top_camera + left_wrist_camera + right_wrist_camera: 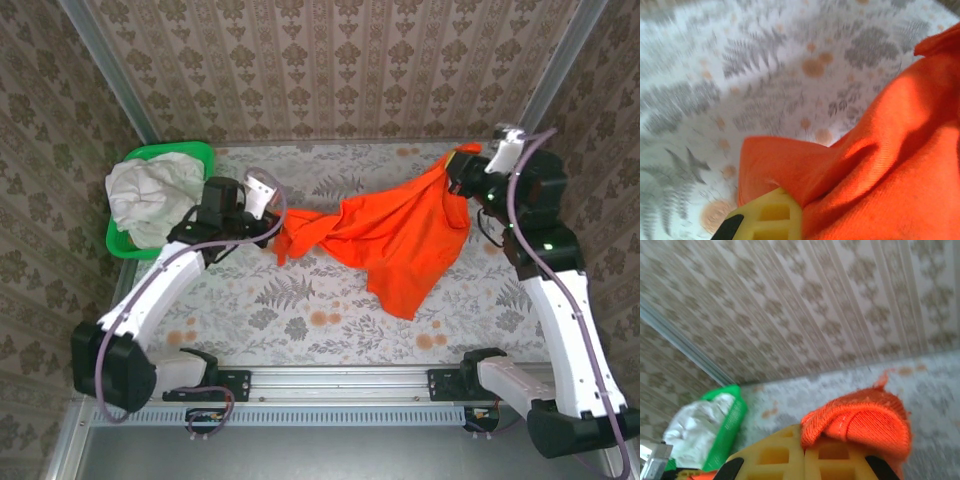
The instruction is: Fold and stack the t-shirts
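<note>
Orange t-shirt (400, 235) gripped at both ends over the bench (300, 320); white t-shirt (150, 195) in the green basket (205, 152).

We find the orange t-shirt spread across the middle of the bench, from beside the basket to the back right corner. The left jaws are pressed together, pinching the shirt's left end well above the patterned surface. The right jaws are likewise closed, pinching a folded hem at the shirt's right end, which is held up off the bench. The white t-shirt sits crumpled in the basket at the back left corner, just beside the left arm.
</note>
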{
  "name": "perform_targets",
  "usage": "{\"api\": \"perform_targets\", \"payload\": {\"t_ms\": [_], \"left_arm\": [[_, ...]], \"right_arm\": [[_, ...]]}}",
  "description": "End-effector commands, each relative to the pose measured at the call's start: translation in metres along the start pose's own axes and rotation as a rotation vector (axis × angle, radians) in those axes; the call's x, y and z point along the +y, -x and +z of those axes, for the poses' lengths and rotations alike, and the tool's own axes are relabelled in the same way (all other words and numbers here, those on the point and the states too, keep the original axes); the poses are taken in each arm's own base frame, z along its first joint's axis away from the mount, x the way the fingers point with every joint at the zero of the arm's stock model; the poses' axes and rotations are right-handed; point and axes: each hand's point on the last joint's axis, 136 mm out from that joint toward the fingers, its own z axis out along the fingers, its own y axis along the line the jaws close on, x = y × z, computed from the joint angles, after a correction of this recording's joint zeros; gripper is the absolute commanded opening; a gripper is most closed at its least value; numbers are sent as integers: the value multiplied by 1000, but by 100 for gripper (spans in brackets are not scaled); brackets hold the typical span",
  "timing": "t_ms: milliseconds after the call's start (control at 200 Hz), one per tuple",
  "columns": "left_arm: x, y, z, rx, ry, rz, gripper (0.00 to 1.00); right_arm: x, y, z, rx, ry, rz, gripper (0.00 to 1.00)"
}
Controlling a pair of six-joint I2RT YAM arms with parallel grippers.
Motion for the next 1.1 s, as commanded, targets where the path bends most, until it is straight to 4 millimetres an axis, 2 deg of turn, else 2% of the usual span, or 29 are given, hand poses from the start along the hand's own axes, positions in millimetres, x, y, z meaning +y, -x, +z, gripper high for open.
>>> {"api": "perform_targets", "payload": {"t_ms": [0, 85, 160, 285, 345, 365, 475, 490, 520, 580, 595, 615, 635, 695, 775, 880, 895, 915, 1035, 1055, 1095], "left_arm": [[12, -6, 26, -1, -48, -85, 0], [31, -18, 50, 38, -38, -125, 0], [47, -17, 68, 61, -41, -151, 0], [66, 0, 91, 84, -48, -156, 2], [76, 9, 104, 89, -44, -159, 3], [81, 13, 108, 86, -40, -163, 6], [104, 37, 126, 66, -6, -204, 36], [107, 41, 128, 61, 3, -209, 42], [112, 49, 130, 52, 20, -228, 56], [118, 60, 132, 50, 54, -253, 90], [119, 60, 132, 55, 65, -257, 96], [120, 61, 130, 61, 82, -258, 99], [119, 60, 128, 68, 96, -256, 100], [115, 56, 120, 71, 131, -239, 100], [102, 38, 110, 77, 175, -216, 100], [74, 12, 101, 126, 263, -139, 99], [74, 8, 99, 133, 286, -134, 98], [60, 4, 101, 142, 287, -107, 96], [32, -16, 100, 175, 355, -74, 77], [30, -19, 101, 179, 363, -77, 76], [24, -24, 104, 185, 365, -89, 76]], "right_arm": [[-24, -15, 26, -8, -61, 41, 0], [-45, -34, 53, 27, -110, 52, 0], [-63, -46, 76, 51, -155, 52, 0], [-83, -51, 110, 68, -208, 44, 0], [-90, -48, 123, 74, -235, 37, 0], [-97, -54, 133, 95, -249, 34, 0], [-112, -53, 161, 123, -276, 47, 0], [-114, -52, 165, 124, -276, 48, 3], [-116, -50, 171, 121, -279, 52, 13], [-119, -48, 179, 123, -280, 71, 42], [-119, -47, 180, 125, -278, 74, 48], [-118, -47, 180, 126, -275, 76, 53], [-117, -47, 180, 127, -270, 79, 58], [-114, -51, 176, 135, -258, 95, 66], [-114, -61, 166, 143, -257, 117, 68], [-114, -74, 147, 152, -261, 143, 69], [-113, -76, 145, 156, -261, 147, 69], [-113, -78, 141, 159, -262, 150, 69], [-113, -97, 124, 195, -278, 164, 69], [-115, -102, 123, 206, -284, 169, 69], [-111, -98, 113, 190, -275, 168, 69]]}}
